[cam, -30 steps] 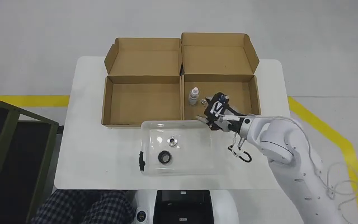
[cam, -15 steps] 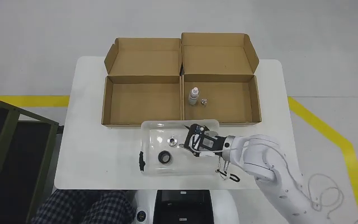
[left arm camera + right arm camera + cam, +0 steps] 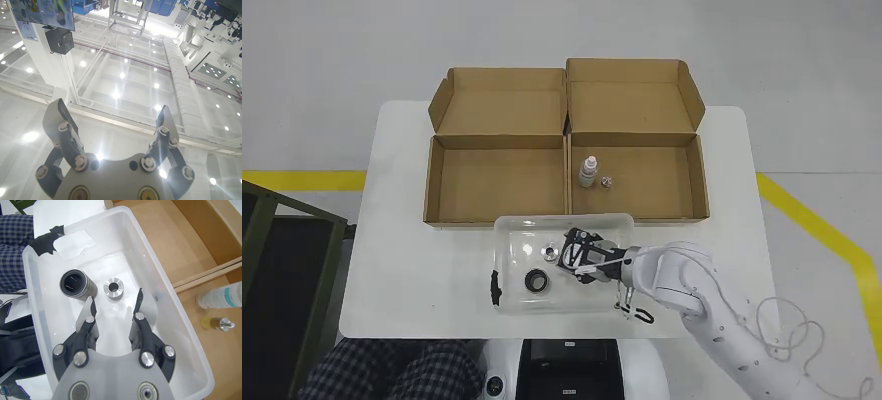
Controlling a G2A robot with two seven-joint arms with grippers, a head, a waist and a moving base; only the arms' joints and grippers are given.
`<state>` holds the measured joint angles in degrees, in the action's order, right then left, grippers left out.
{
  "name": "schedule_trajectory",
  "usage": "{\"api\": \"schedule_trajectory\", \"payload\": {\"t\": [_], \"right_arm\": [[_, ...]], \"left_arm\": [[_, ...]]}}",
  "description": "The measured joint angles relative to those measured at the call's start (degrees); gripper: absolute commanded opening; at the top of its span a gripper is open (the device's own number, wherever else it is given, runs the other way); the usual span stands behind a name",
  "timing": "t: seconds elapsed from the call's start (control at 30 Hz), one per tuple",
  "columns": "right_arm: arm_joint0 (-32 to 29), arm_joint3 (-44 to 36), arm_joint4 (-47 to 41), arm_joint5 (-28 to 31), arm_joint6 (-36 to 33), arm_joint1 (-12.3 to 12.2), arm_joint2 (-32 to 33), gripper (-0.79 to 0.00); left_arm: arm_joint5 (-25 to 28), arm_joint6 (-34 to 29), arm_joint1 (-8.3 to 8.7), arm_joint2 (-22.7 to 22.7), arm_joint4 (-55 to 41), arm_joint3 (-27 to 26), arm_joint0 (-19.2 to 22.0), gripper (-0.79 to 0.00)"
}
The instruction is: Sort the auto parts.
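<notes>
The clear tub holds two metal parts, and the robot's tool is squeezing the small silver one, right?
No: the right tool is open, not squeezing the small silver part in the clear tub; the right wrist view shows it. The rest is right.

An industrial hall: high gridded ceiling [image 3: 138,89] with spotlights [image 3: 122,75], yellow floor marking [image 3: 302,180].

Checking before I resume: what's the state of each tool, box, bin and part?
right tool: open, above the clear bin, holding nothing
left tool: open, holding nothing
bearing: upright, bore up, loose
collar: upright, bore up, loose
clear bin: holds bearing and collar
left box: lid open
right box: lid open, holds bottle and small metal part
</notes>
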<state>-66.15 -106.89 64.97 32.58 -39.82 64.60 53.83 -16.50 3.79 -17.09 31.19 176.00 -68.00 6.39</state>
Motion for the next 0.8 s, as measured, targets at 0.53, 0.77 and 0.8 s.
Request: {"api": "schedule_trajectory", "payload": {"t": [0.53, 0.77, 0.8], "right_arm": [[3.3, 6.6, 2.9, -1.6, 1.8, 1.4, -4.8, -0.4], [5.6, 8.6, 2.5, -2.5, 2.5, 2.4, -7.2, -0.394], [6.0, 8.9, 2.5, -2.6, 2.6, 2.6, -7.7, -0.394]], "left_arm": [[0.0, 0.0, 0.0, 0.0, 0.0, 0.0, 0.0, 0.0], [0.0, 0.0, 0.0, 0.0, 0.0, 0.0, 0.0, 0.0], [0.0, 0.0, 0.0, 0.0, 0.0, 0.0, 0.0, 0.0]]}}
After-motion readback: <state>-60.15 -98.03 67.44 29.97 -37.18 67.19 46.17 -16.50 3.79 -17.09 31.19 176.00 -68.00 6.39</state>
